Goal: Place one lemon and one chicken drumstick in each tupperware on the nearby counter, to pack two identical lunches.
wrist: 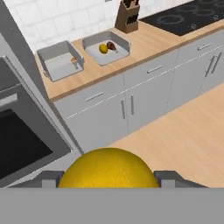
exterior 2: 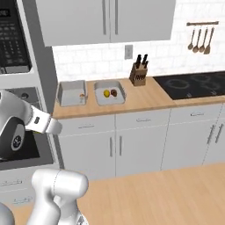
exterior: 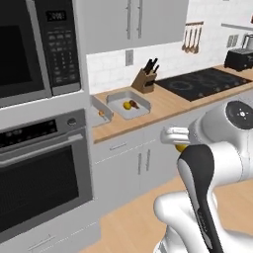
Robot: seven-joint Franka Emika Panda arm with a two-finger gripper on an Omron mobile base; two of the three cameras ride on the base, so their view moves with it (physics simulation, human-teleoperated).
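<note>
A yellow lemon (wrist: 108, 168) sits between my gripper's (wrist: 108, 180) two fingers, low in the hand view, and the gripper is shut on it. From the left base view, that lemon (exterior: 181, 147) peeks out under the gripper (exterior: 179, 143), in front of the cabinets and well short of the counter (exterior: 165, 105). Two grey tupperware stand on the counter. The right tupperware (wrist: 98, 57) holds a lemon (wrist: 103, 48) and a brown chicken drumstick (wrist: 112, 45). Inside the left tupperware (wrist: 57, 68) a small orange-brown piece (wrist: 74, 60) lies against its right wall; I cannot tell what it is.
A knife block (exterior: 144, 79) stands behind the right tupperware, and a black cooktop (exterior: 202, 83) lies farther right. An oven (exterior: 39, 168) and microwave (exterior: 34, 44) rise at the left. Pale cabinet fronts (wrist: 131, 105) run below the counter, with wood floor (wrist: 183, 131) before them.
</note>
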